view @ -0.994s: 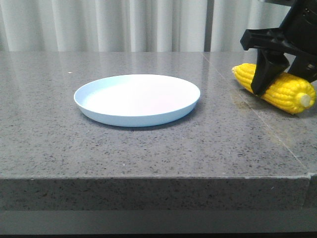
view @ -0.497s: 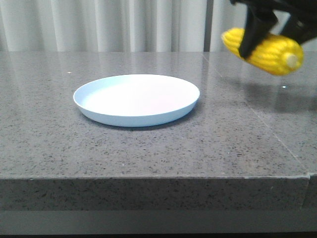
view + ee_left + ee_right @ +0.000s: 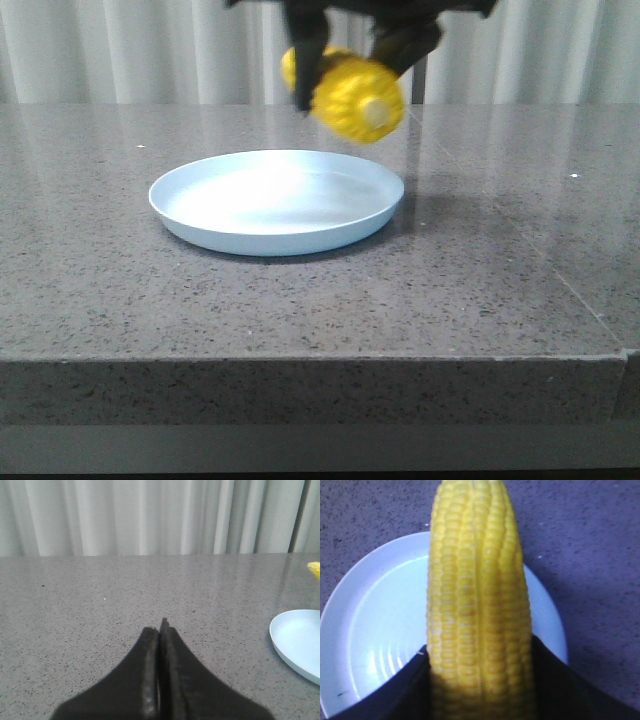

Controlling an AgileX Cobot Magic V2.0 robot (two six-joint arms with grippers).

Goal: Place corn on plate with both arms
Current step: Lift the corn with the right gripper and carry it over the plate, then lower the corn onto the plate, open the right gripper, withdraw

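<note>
The yellow corn point(image 3: 352, 92) hangs in the air above the far right part of the pale blue plate point(image 3: 190, 205), its cream stub end facing the camera. My right gripper point(image 3: 345, 50) is shut on the corn from above; in the right wrist view the corn point(image 3: 477, 600) sits between the two fingers with the plate point(image 3: 375, 630) below it. My left gripper point(image 3: 160, 625) is shut and empty over the bare table, left of the plate's edge point(image 3: 295, 640). A yellow tip of the corn point(image 3: 315, 569) shows at that view's edge.
The grey speckled stone table point(image 3: 300, 300) has its front edge near the camera and a seam down its right side point(image 3: 560, 270). Pale curtains point(image 3: 150, 50) hang behind it.
My right gripper lifted the corn from the table's right side and carried it left, so it now hangs above the plate. The plate has not moved.
</note>
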